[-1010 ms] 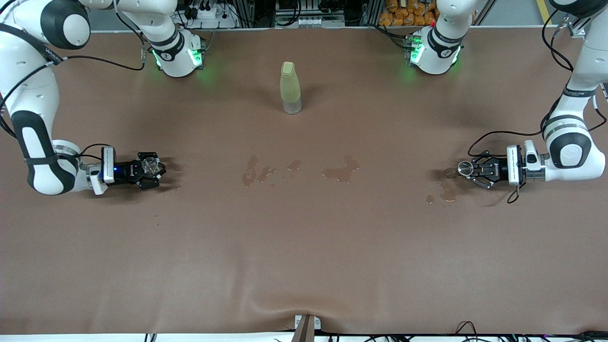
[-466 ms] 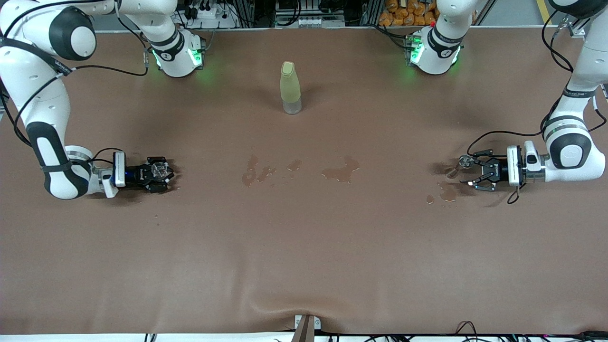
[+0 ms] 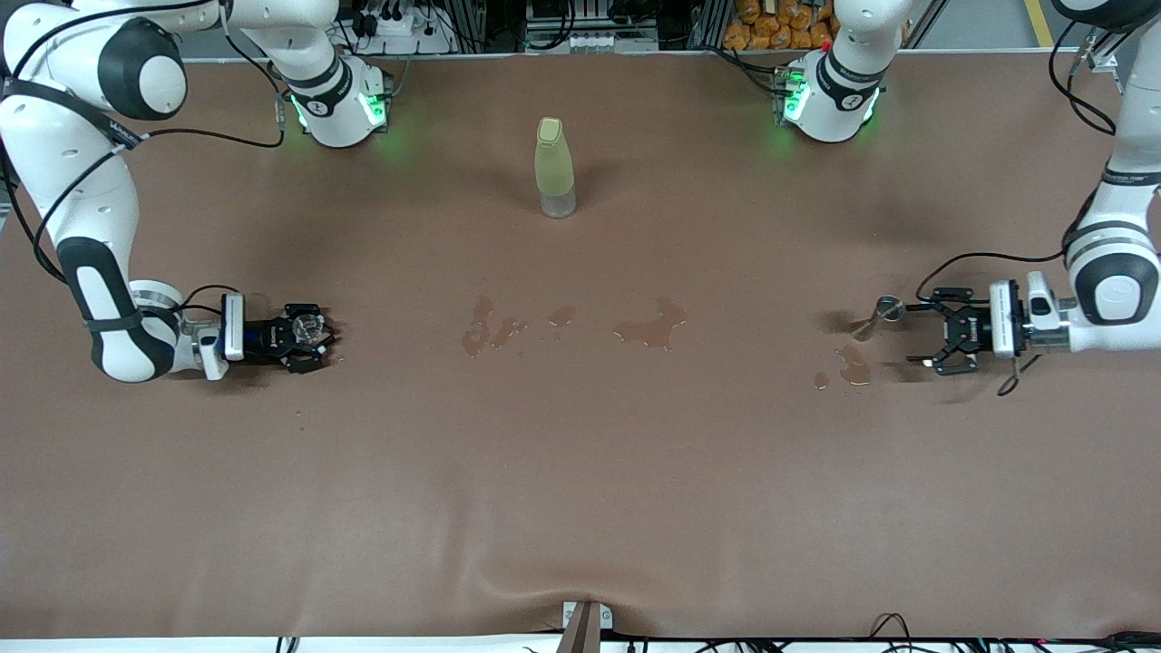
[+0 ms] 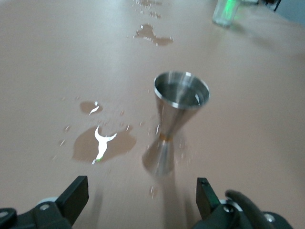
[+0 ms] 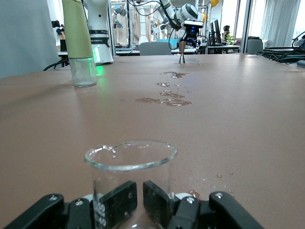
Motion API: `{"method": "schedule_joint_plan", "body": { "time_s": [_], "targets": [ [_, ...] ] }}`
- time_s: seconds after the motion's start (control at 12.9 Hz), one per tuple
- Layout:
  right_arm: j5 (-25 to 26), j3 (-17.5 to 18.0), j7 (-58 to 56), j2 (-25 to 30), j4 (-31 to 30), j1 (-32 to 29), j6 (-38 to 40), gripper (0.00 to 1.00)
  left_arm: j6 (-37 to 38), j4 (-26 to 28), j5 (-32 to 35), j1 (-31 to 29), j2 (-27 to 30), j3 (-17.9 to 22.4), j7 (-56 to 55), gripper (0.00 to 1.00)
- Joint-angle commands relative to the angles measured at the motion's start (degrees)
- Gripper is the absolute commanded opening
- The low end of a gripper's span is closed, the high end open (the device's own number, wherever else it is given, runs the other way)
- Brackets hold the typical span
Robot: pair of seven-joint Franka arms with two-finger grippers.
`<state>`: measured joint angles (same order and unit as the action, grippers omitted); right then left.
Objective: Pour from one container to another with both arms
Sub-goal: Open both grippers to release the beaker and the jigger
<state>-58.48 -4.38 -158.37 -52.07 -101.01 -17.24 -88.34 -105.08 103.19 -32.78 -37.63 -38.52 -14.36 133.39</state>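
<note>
From the front, both cups stand apart at opposite table ends.

The left wrist view shows the left gripper wide open, empty, before the metal goblet (upright, beside puddles).

The right wrist view shows the right gripper closed on the glass cup. The left has just let go of the goblet and is backing away.

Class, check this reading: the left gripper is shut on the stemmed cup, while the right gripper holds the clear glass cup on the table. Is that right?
Not quite. The left gripper is open and apart from the stemmed cup, which stands free on the table; the left wrist view shows its fingers spread, short of the cup. The right gripper does hold the clear glass cup.
</note>
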Motion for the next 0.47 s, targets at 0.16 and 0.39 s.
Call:
{"method": "schedule_joint_plan", "body": {
  "time_s": [0.16, 0.39],
  "targets": [
    [-1.1, -0.8, -7.6, -0.8, 1.6, 0.1, 0.4, 0.80, 3.5, -3.4, 7.4, -3.6, 6.9, 0.6, -14.2, 1.00],
    [-0.6, -1.7, -7.7, -0.6, 3.8, -0.2, 0.4, 1.00, 3.5, -7.6, 13.5, -3.4, 11.3, 0.1, -27.3, 1.00]
  ]
}}
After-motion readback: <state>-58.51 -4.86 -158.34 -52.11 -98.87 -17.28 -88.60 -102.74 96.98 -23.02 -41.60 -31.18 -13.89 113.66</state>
